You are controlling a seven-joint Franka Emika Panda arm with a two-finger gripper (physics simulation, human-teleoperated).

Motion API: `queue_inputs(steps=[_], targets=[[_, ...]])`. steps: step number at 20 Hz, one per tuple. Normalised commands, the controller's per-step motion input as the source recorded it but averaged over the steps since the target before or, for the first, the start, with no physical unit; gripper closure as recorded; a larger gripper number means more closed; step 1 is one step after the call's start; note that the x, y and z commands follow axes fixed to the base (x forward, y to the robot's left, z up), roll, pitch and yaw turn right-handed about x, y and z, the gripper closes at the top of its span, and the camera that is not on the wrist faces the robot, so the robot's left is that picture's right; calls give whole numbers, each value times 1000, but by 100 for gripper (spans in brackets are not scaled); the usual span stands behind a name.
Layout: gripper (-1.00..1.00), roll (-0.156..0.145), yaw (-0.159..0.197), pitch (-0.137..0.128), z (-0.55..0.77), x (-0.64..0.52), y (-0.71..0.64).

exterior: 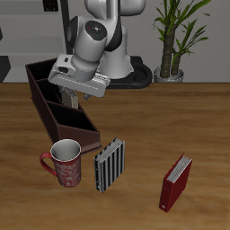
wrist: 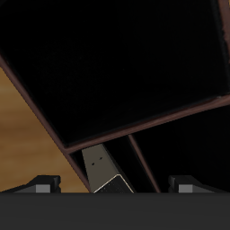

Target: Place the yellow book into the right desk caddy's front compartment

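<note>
I have the gripper [exterior: 77,92] low over the caddy [exterior: 43,90], about above its middle section; from the front the fingertips show below the hand. In the wrist view the fingertips [wrist: 40,186] stand wide apart with nothing between them, so the gripper is spread. Past them I see the book [wrist: 101,171], pale-edged and leaning inside a dark-walled compartment [wrist: 135,63] of the caddy, beside a divider. On the table near the front edge stand a mug [exterior: 64,163], a striped book [exterior: 110,165] and a red book [exterior: 176,182].
</note>
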Motion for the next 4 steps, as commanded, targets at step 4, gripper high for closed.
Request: queue_inputs(steps=[4], targets=[[-100,4,0,-15,90,15,42]])
